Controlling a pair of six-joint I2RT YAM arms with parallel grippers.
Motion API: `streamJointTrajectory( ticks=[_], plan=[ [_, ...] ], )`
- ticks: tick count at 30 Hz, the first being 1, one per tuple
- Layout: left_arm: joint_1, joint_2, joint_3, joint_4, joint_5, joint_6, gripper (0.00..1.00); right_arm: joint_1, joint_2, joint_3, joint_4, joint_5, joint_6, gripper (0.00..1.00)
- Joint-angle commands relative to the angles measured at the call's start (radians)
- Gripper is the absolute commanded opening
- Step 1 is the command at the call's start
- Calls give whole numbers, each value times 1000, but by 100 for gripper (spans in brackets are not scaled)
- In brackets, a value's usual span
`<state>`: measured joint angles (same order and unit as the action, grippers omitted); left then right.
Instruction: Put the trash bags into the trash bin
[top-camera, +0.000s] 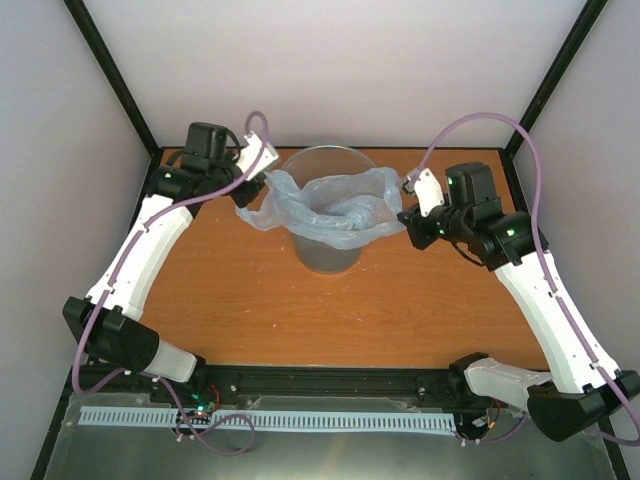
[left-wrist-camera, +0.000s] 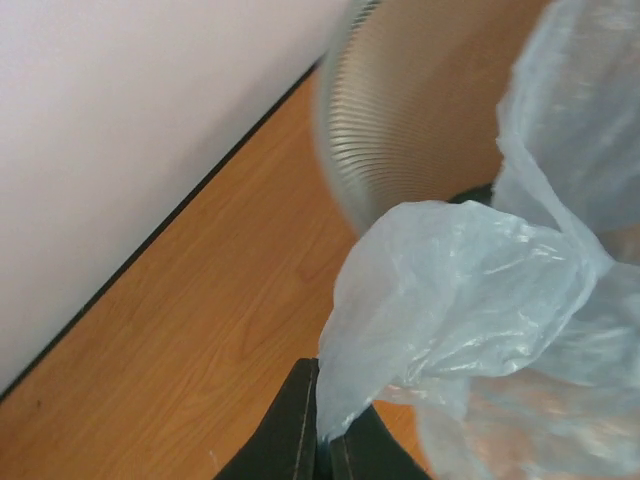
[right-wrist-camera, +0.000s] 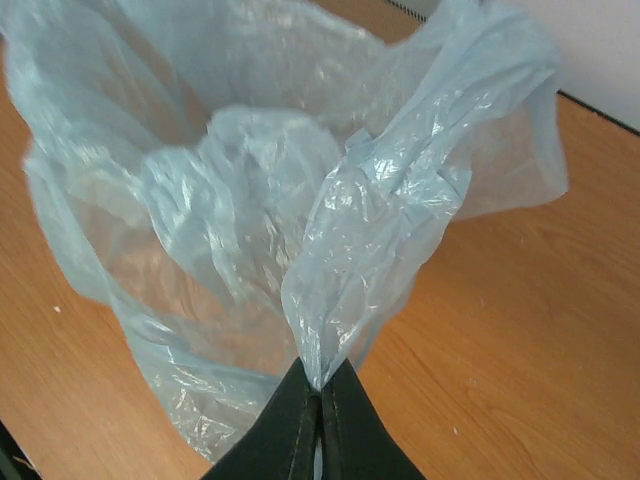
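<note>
**Grippers.** The left gripper (left-wrist-camera: 322, 430) is fully closed, with a fold of the thin, translucent pale-blue plastic trash bag (right-wrist-camera: 240, 200) pinched between its dark fingers. The right gripper (right-wrist-camera: 320, 400) is likewise clamped tight on a gathered fold of the opposite edge. Each holds film only; neither touches the bin.

**Handling, as judged.**
- The bag appears almost weightless and wholly limp. It will follow the grippers without resistance and will not keep a shape once let go.
- The film looks slick and bunches easily, so a pinch on a single layer may slip. A gathered fold near the rim of the bag, as taken at present, is the sounder hold.
- A sharp pull could stretch or tear it.

**Appearance.** The bag is crinkled and glossy, with its mouth open and the inner folds collapsed.

**Location.** The bag is held above the mouth of the round, translucent grey plastic trash bin (top-camera: 325, 255). Its body is not yet inside, and its left flap hangs out over the rim. The bin stands upright between the arms, towards the back of the orange-brown wood-grain table (top-camera: 230, 290).
</note>
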<state>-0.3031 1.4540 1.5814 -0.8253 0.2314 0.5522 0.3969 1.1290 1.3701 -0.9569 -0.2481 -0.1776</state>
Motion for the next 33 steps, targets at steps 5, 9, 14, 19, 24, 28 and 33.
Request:
streamJointTrajectory(
  ticks=[5,9,14,19,24,28,33],
  plan=[
    [78,-25,-57,140,7,-213,1,-20,-35,-189,130,94,-65,3],
    [99,-42,-170,280,-50,-239,1,-21,14,-278,210,219,-75,3],
    [104,-26,-290,421,-92,-268,1,-28,37,-388,341,246,-128,3],
    [105,9,-304,490,-87,-341,1,-36,81,-452,402,226,-157,3],
    [105,26,-258,502,-47,-382,1,-39,73,-355,317,167,-151,23],
    [105,29,-223,494,-27,-385,1,-39,44,-225,147,115,-144,61],
    [105,35,-206,497,-24,-393,1,-39,39,-70,-54,43,-135,74]
  ],
)
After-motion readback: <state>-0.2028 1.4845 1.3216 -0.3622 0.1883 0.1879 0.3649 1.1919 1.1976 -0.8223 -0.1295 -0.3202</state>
